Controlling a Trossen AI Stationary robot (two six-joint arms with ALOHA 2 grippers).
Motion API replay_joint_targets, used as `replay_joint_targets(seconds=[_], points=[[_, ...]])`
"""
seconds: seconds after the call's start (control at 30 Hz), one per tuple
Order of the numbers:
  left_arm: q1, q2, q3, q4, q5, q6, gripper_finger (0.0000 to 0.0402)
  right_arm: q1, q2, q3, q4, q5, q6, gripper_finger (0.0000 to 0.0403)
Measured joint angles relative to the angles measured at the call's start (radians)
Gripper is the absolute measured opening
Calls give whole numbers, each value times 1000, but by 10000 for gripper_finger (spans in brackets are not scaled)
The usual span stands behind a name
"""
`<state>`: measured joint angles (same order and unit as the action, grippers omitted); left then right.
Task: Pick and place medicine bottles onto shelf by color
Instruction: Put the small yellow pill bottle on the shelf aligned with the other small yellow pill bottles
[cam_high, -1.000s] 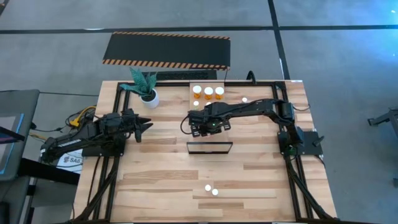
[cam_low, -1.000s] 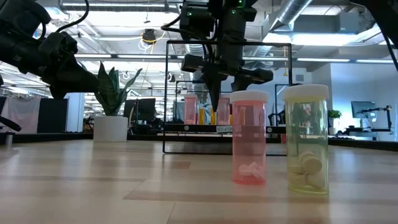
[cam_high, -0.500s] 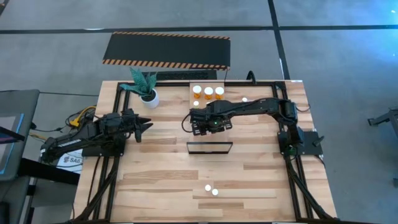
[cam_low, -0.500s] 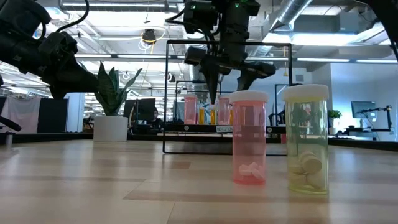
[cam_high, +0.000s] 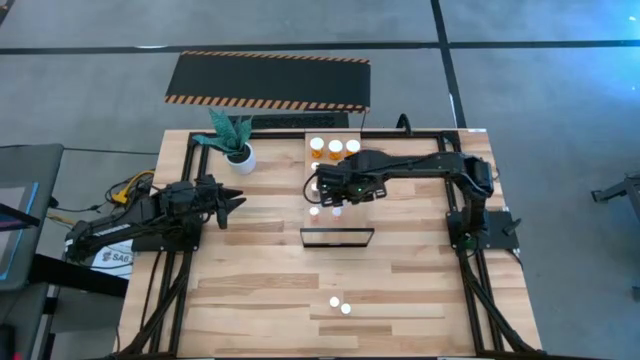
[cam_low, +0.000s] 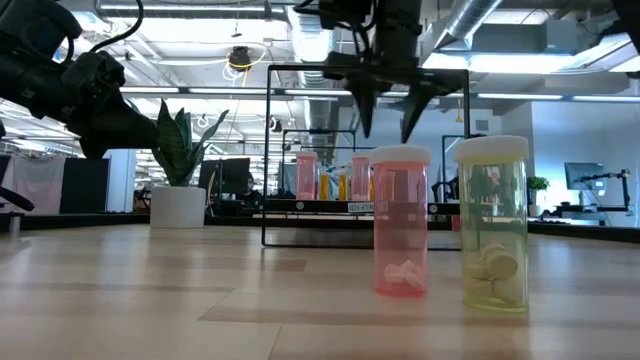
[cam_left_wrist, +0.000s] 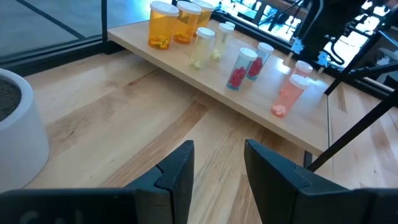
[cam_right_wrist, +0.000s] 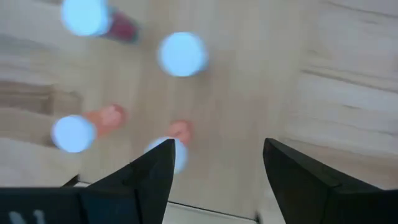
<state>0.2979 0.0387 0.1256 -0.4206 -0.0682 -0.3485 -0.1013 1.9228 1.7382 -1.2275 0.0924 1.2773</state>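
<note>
The pale shelf (cam_high: 355, 218) lies in the table's middle, with its dark frame (cam_high: 337, 238) at the near end. Three orange bottles (cam_high: 335, 148) stand at its far end. Smaller yellowish (cam_left_wrist: 202, 45), purple (cam_left_wrist: 239, 67) and pink bottles (cam_left_wrist: 290, 93) stand along it. My right gripper (cam_high: 336, 190) hovers open above the shelf, fingers pointing down, over white caps (cam_right_wrist: 181, 54); two capped bottles (cam_high: 325, 211) stand just near of it. A pink bottle (cam_low: 400, 220) and a yellowish one (cam_low: 492, 222) stand on the table near the front edge. My left gripper (cam_high: 233, 203) waits open at the left.
A white pot with a green plant (cam_high: 239, 152) stands at the far left of the table. One more white-capped bottle (cam_high: 394, 160) stands right of the shelf. A black mat with striped orange edges (cam_high: 268, 80) lies beyond the table. Bare planks lie between the shelf frame and the front bottles.
My right gripper has risen and gone toward the table's far edge and a little to the right, along the shelf. Two white-capped bottles that it covered now show on the shelf just near of it.
</note>
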Motion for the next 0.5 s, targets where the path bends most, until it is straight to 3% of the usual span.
replay_joint_targets(seconds=[0.2,0.5], points=[[0,0,0,0,0,0,128,2,-97,-82,-39,42,72,265],[0,0,0,0,0,0,128,52,-422,-465,10,76,455,265]])
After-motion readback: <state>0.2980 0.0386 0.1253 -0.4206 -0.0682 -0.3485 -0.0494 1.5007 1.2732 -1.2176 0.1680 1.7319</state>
